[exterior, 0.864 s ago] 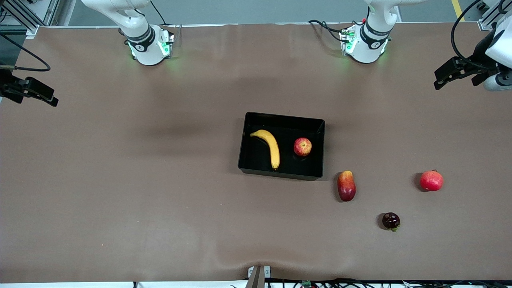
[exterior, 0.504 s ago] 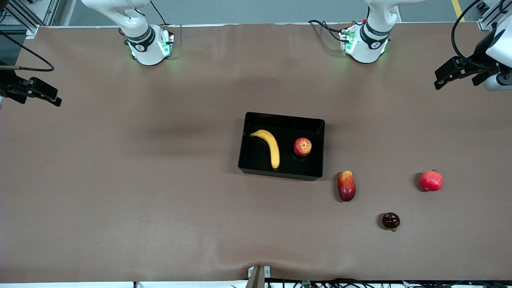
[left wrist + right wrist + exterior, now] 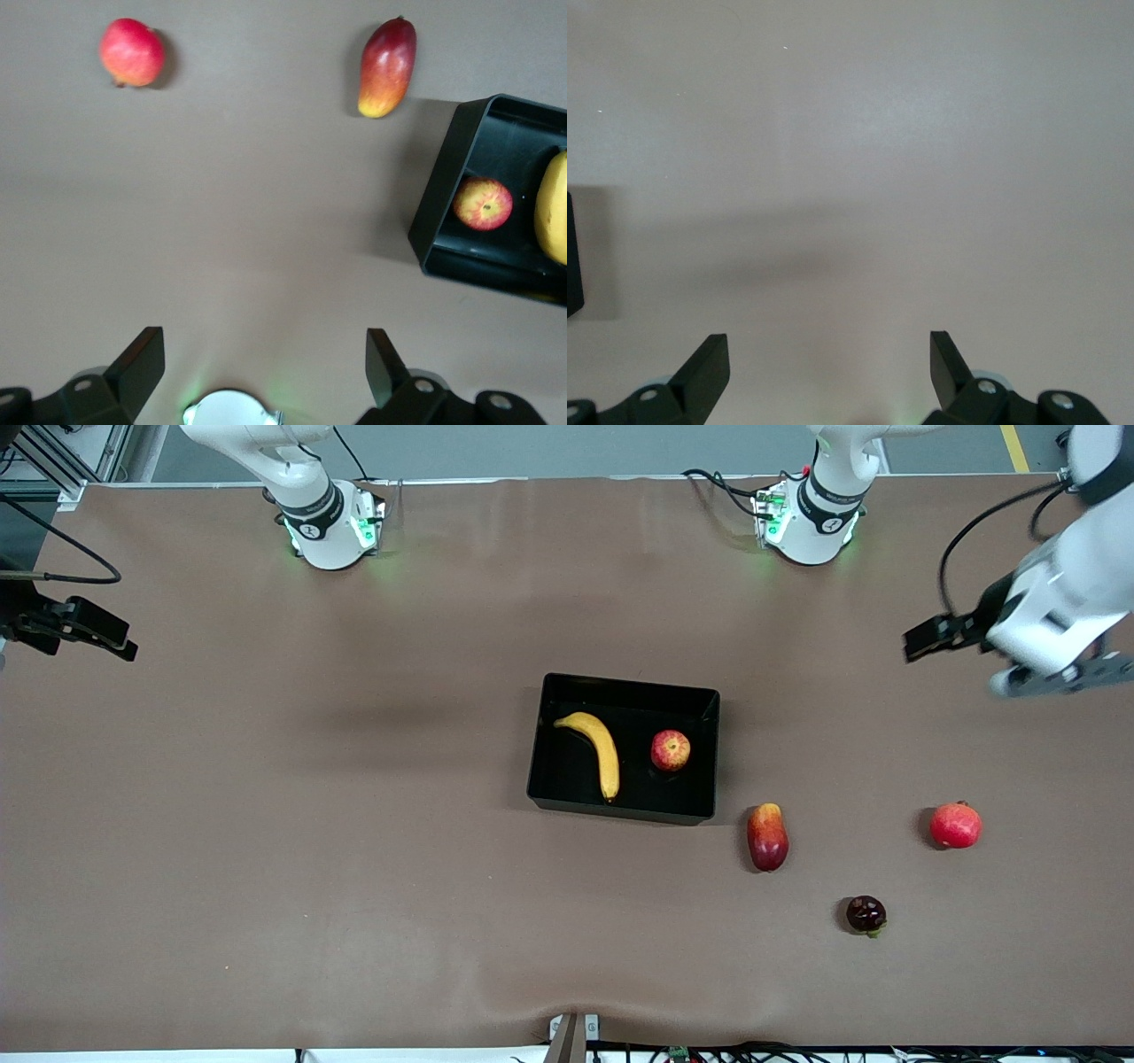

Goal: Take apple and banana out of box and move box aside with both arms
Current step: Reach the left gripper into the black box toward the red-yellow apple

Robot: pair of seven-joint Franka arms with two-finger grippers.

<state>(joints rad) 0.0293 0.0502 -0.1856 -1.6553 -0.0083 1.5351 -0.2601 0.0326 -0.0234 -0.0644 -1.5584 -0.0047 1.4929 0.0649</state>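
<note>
Spreading across the scene is a brown counter [image 3: 266, 824]. At its middle sits the black box [image 3: 567, 779], holding the banana [image 3: 600, 751] and, beside it toward the left arm's end, the apple [image 3: 671, 750]. Both arms hang high at the counter's ends. The left end effector [image 3: 266, 372] is wide open and empty; the right end effector [image 3: 830, 370] is likewise, possibly waiting. Loose on the counter lie other fruits [image 3: 767, 836], which are not wanted. To begin well, the left arm should descend straight over the apple and straddle it.
</note>
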